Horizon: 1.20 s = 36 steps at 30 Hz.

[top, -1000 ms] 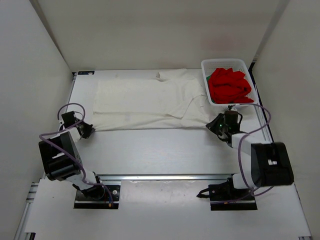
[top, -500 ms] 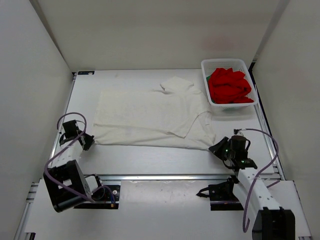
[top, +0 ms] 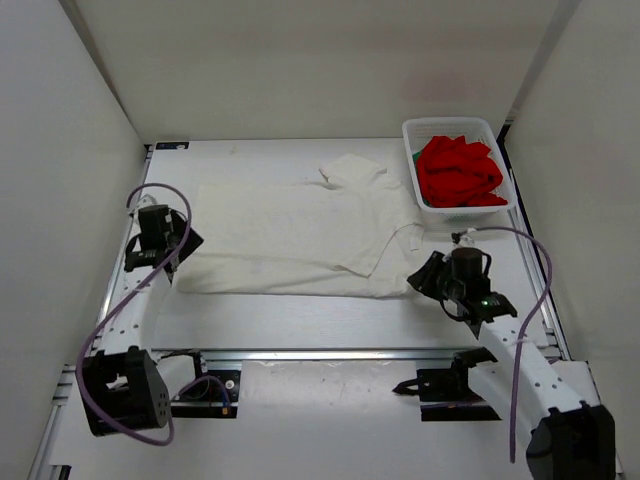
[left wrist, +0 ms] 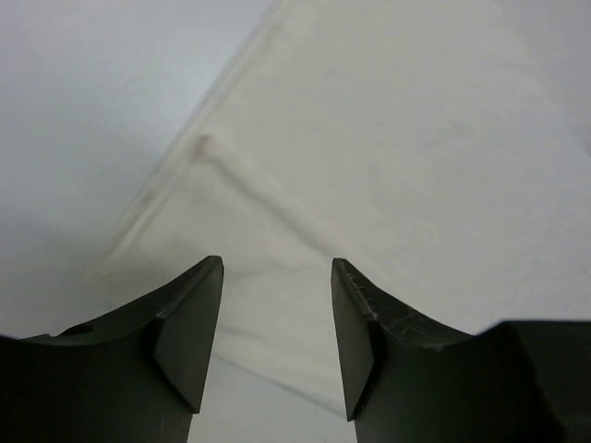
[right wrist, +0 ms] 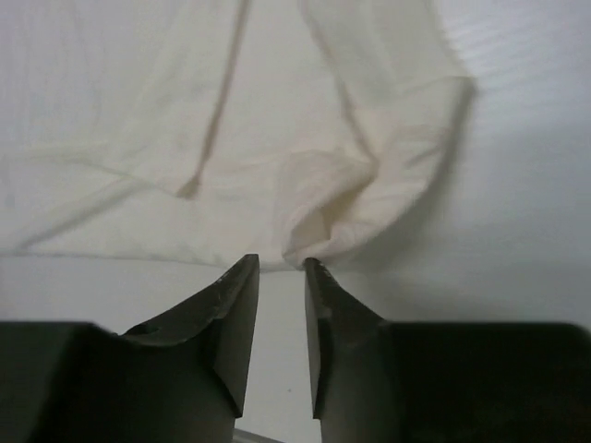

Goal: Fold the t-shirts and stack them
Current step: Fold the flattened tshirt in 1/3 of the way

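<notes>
Top view: white t-shirt (top: 290, 235) lies spread flat on the table (top: 300, 320), mid frame, long side running left-right. One sleeve sticks out at top centre; the other is bunched in a loose fold on the shirt's right side, near the basket. Some creases on the right half; the left half is smoother.

White mesh basket (top: 409, 150) sits at upper right, just beside the shirt's right end. Red t-shirt (top: 458, 170) is crumpled inside it, heaped above the rim.

L gripper (top: 186, 242) is at the shirt's left edge, mid-left of frame, tips pointing right over the cloth. In the L wrist view the fingers (left wrist: 189, 337) stand well apart w/ nothing btwn them. The white shirt (left wrist: 397, 138) fills the upper right there, its hemmed corner sits just ahead of the tips, and bare tabletop shows at upper left.

R gripper (top: 422, 274) is at lower right of the shirt, right by its near-right corner, tips pointing up-left. In the R wrist view the fingers (right wrist: 235, 323) are apart by a narrow gap and clamp nothing. A puckered fold of the shirt edge (right wrist: 319, 221) sits right at the tips; can't tell if it touches them. Bare table shows on the right and below.

Purple cables (top: 530, 260) loop off both arms.
</notes>
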Motion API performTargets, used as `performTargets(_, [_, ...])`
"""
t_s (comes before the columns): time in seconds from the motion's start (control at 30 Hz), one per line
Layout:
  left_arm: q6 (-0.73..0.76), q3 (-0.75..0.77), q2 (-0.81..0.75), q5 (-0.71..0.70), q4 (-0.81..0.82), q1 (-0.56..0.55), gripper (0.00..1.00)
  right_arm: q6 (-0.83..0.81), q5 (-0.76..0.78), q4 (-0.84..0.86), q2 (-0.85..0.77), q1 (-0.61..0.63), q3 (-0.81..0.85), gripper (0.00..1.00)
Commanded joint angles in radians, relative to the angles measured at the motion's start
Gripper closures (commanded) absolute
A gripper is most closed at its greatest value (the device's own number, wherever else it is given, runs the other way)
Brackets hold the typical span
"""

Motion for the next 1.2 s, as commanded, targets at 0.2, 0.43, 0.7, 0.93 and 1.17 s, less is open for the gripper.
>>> performTargets(0.2, [0.016,-0.018,0.129,0.116,0.231,-0.535,0.54,-0.041,0.043,0.278,0.445,0.296,0.204,0.94])
performTargets(0.43, [-0.052,-0.18,0.146,0.234,0.43,-0.515,0.58,-0.005,0.02,0.367,0.498,0.298,0.189,0.69])
performTargets(0.7, [-0.089,-0.272,0.149,0.288,0.513,-0.517,0.59,-0.008,-0.065,0.47,0.672,0.302,0.258,0.68])
performTargets(0.93, [-0.088,-0.283,0.149,0.302,0.513,-0.51,0.6,-0.001,-0.06,0.481,0.712,0.308,0.26,0.73])
performTargets(1.17, [-0.119,-0.315,0.109,0.377,0.525,-0.376,0.62,-0.019,-0.071,0.432,0.773,0.294,0.329,0.96])
